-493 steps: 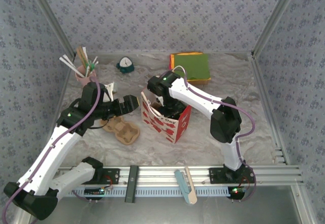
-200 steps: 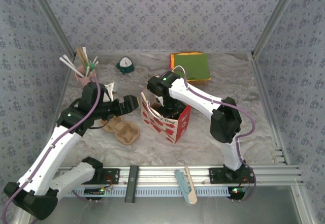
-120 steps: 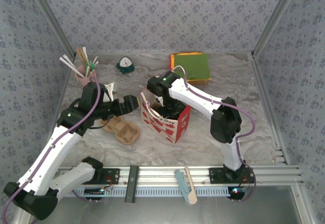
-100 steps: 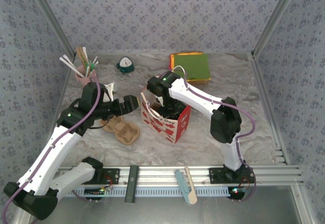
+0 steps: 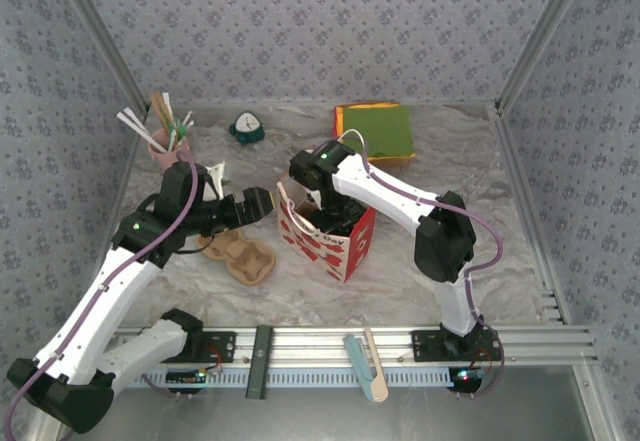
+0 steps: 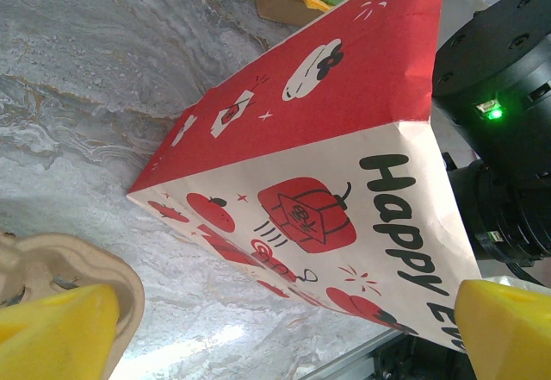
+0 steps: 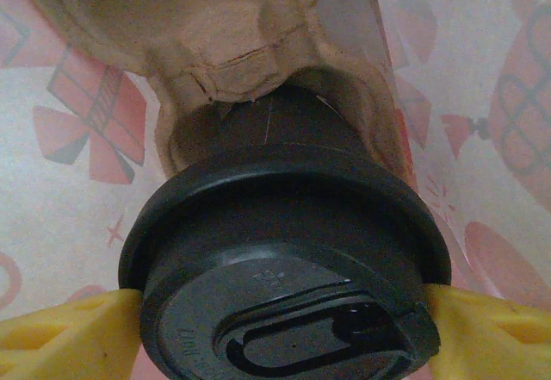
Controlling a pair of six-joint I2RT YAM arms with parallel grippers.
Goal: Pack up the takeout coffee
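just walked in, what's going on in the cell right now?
The right gripper is down inside the red-and-white paper bag, its fingers closed on either side of a black-lidded coffee cup. That cup sits in a well of a cardboard carrier inside the bag. The left gripper hangs open beside the bag, holding nothing, near a second cardboard carrier lying on the table.

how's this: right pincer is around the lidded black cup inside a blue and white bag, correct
No: the bag is red and white, not blue, as the left wrist view shows. The right pincer is around the lidded black cup inside it.
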